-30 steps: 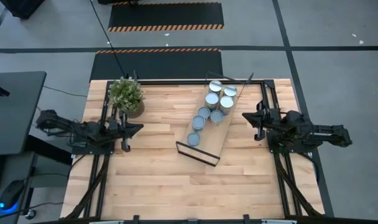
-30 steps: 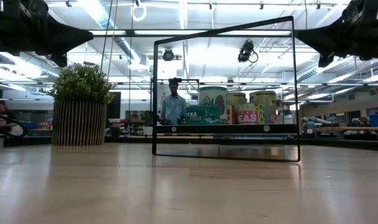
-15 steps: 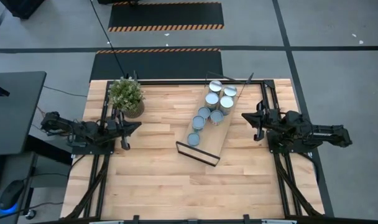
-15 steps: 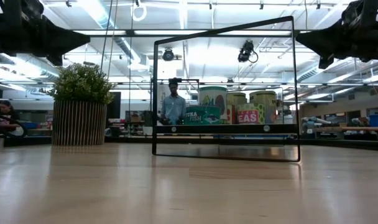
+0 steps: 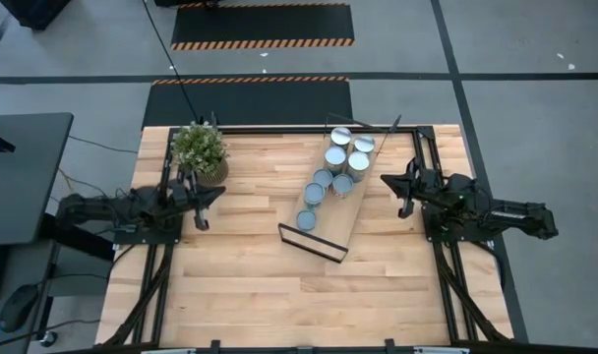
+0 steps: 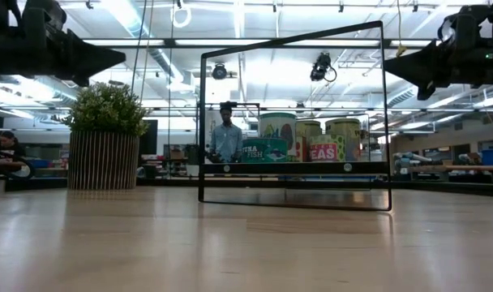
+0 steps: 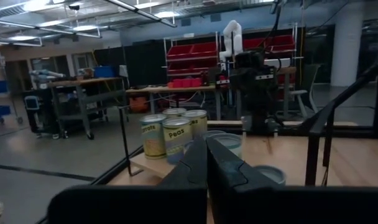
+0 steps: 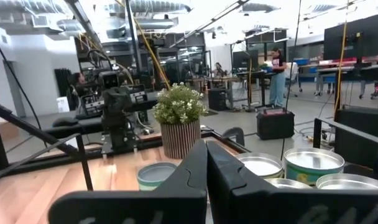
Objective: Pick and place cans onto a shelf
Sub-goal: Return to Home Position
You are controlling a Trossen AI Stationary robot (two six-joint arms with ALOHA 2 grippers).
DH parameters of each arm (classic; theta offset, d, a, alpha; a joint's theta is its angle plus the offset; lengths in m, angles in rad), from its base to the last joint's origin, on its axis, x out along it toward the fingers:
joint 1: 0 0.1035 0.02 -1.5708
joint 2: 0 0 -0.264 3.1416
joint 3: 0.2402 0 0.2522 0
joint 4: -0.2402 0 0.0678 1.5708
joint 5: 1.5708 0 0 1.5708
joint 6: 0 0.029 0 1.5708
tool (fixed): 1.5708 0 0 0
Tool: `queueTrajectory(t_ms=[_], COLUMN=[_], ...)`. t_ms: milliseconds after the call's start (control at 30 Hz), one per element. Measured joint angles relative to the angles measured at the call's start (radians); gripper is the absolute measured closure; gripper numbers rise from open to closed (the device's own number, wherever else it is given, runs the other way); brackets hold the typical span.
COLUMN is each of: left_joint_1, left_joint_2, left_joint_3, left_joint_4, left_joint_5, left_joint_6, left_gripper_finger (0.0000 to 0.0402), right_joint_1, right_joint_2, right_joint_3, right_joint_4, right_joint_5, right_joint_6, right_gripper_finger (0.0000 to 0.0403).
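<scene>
Wooden boards of the table (image 5: 250,290) carry the shelf (image 5: 326,236), which lies diagonally. All eight cans (image 5: 335,156) stand on its board, most of them crowded toward the shelf's far end and one alone nearer its front end. No can remains beside the shelf.

In the last second the arms have changed only a little. The left end effector (image 5: 212,196), well apart from the shelf on its left and near the potted plant (image 5: 201,149), has shifted slightly at about the same height. The right end effector (image 5: 388,181), on the shelf's right, has sunk slightly. Both have their fingers pressed together and hold nothing.

I judge that the placing is finished and the arms are only settling to rest.
</scene>
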State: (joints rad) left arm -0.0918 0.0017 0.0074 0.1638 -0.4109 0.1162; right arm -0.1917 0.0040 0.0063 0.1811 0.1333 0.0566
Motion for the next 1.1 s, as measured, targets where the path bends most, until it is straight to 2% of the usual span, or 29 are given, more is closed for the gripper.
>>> queueTrajectory(t_ms=[233,633,1100], left_joint_1=[0.119,0.140,0.140], left_joint_2=[0.000,0.004,0.004], left_joint_3=[0.000,0.000,-0.001], left_joint_4=[0.000,-0.006,-0.006], left_joint_5=[0.129,0.125,0.124], left_joint_6=[-0.024,0.001,0.001], left_gripper_finger=[0.0401,0.0378,0.0379], right_joint_1=[0.000,0.000,0.000], right_joint_2=[0.000,0.000,0.000], right_joint_3=[0.000,0.000,0.000], right_joint_4=[-0.014,0.026,0.027], right_joint_5=[0.000,0.023,0.025], right_joint_6=[-0.011,-0.060,-0.060], right_gripper_finger=[0.0402,0.0389,0.0387])
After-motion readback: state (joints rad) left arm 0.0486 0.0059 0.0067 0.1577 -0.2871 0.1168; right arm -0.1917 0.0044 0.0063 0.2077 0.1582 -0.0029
